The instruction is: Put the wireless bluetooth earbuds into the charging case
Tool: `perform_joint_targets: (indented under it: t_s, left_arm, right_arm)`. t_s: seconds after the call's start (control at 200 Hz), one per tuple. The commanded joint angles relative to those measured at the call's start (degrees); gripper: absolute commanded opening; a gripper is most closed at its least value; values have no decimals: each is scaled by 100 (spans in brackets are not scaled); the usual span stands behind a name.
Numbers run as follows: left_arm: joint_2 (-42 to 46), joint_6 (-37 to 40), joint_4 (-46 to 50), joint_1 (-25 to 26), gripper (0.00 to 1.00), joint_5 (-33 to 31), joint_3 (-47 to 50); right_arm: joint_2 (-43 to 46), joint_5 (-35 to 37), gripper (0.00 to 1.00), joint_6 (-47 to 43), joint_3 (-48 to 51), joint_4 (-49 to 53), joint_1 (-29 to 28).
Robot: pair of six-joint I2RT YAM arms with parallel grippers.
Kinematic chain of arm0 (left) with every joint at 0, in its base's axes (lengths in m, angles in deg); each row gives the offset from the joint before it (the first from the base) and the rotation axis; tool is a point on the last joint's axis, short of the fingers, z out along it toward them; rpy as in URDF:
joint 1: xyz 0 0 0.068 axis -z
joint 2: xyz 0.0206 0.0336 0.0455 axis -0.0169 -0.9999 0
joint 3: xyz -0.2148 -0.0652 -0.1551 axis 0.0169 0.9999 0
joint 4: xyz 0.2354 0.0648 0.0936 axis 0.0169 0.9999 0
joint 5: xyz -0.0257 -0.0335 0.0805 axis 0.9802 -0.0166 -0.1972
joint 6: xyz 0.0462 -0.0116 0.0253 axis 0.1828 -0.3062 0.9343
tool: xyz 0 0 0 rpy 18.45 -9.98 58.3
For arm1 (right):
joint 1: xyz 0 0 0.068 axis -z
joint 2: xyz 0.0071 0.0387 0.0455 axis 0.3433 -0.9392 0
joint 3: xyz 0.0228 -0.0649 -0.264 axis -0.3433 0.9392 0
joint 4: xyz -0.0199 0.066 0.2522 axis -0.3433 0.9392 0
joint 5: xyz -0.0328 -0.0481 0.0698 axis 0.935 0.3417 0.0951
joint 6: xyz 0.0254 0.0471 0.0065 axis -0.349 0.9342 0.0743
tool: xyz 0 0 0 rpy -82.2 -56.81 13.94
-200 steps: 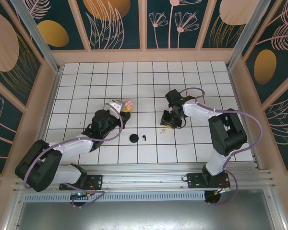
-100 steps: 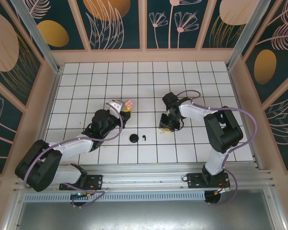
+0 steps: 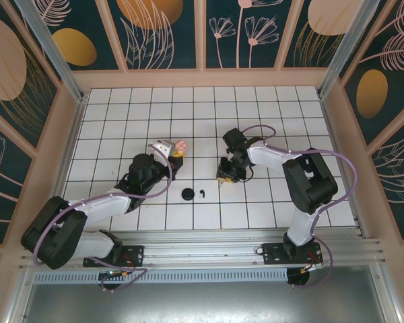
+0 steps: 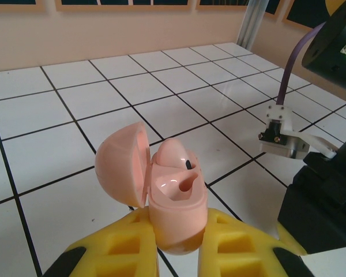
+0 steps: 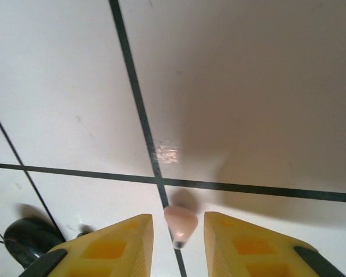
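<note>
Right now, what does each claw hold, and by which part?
The left claw grips the open pink case by its lower body. The right claw seems to hold a pink earbud by its sides; the contact itself is not clear.

Pink case (image 4: 176, 202) bottom, hidden in left hand (image 4: 179, 231)

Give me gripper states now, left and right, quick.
Left gripper: closed on the open pink charging case.
Right gripper: pale pink earbud between its fingers; whether it is gripped cannot be told.
</note>
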Motion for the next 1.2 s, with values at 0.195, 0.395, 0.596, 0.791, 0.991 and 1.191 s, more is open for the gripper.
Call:
perform_joint_targets:
  t_s: [0.195,0.395,0.596,0.791,0.991,1.191]
  left_arm:
    - [60,119,4,-14,8,-26,-70]
    - [47,128,13,-14,8,-7,-87]
    - [66,154,43,-19,8,-7,-95]
    - [76,155,61,-16,8,-17,-96]
    - [53,172,74,-15,8,-15,-131]
    - [21,185,104,-14,8,0,-161]
  right_arm:
    - [173,510,31,55,-353,904,-42]
    - [47,368,30,96,-349,743,-148]
    - [-198,341,29,66,-393,656,-220]
    - [-357,293,28,39,-367,494,-223]
    - [-496,219,28,22,-389,365,-222]
    - [-572,175,25,37,-359,293,-237]
